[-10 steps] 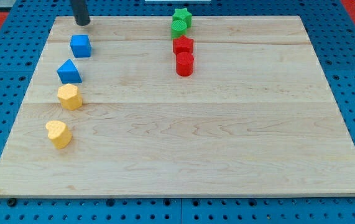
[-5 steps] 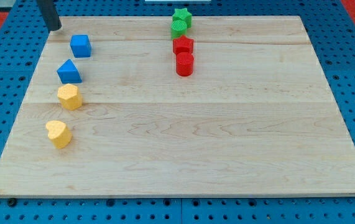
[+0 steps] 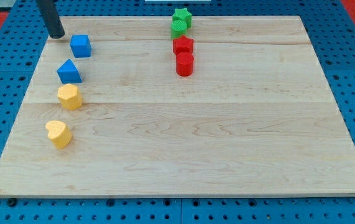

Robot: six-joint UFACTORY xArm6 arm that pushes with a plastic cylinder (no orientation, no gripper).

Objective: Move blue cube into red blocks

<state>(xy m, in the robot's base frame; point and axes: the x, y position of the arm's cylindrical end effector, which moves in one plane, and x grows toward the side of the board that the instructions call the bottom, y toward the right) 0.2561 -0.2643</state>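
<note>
Wide wooden surface, far-left corner busy. Two red blocks touch at far centre, well right of the blue cube. My tip sits just left of that cube, slightly farther, not touching; a bare rod, no jaws.

The scene is bright and evenly lit, with soft light that seems to fall from above. Shadows are short and faint: the yellow blocks and the red blocks cast only thin dark rims at their bases on the pale wooden board. No glare spots show on the wood (its grain reads clearly). Focus is sharp across the frame, though the rod in the upper left looks slightly soft-edged.
</note>
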